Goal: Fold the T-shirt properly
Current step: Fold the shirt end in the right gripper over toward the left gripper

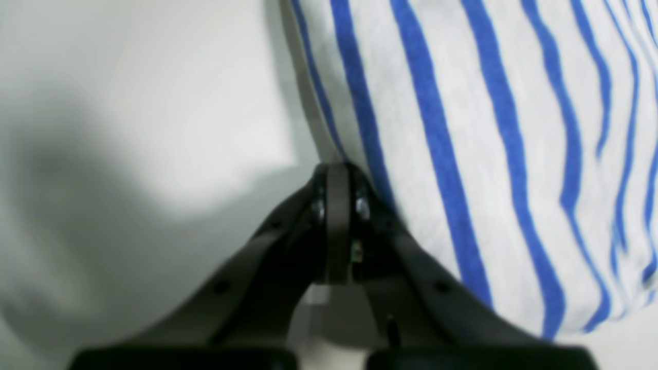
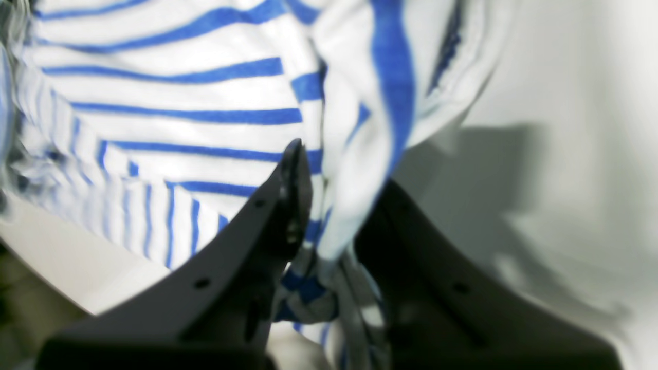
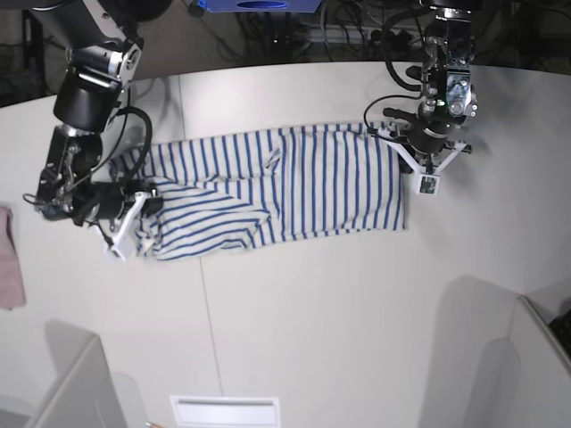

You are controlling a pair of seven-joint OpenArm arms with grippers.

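Note:
The white T-shirt with thin blue stripes lies spread across the middle of the table, rumpled at its left end. My right gripper is at that left end. In the right wrist view the right gripper is shut on a bunched fold of the T-shirt. My left gripper is at the shirt's right edge. In the left wrist view the left gripper has its fingers pressed together right at the edge of the T-shirt, and seems to pinch that edge.
A plain pink cloth lies at the table's far left edge. Grey panels stand at the front left and front right. A white slotted plate sits at the front edge. Cables hang behind the table.

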